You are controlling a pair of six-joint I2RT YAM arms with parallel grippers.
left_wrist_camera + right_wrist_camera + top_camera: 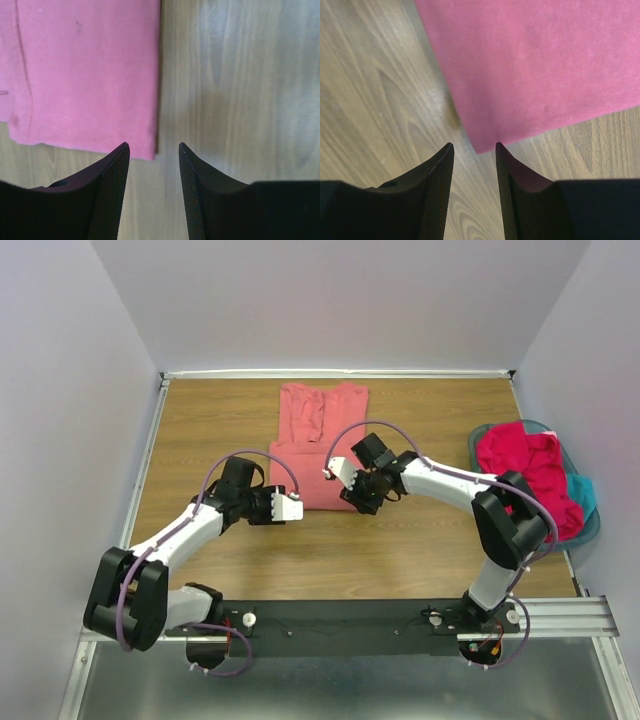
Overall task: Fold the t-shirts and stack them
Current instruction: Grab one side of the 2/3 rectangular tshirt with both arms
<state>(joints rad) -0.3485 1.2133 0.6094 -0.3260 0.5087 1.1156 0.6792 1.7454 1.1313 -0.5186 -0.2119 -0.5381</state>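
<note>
There's the salmon-pink t-shirt, flat on the worktop, upper centre of the overhead view. The left gripper is down at its lower-left corner, jaws parted, nothing pinched, the hem corner just ahead of the gap. The right gripper is at the lower-right corner, jaws apart too, the cloth's corner showing in the gap. Far right, a magenta-red t-shirt and a teal t-shirt are heaped in the teal basket.
</note>
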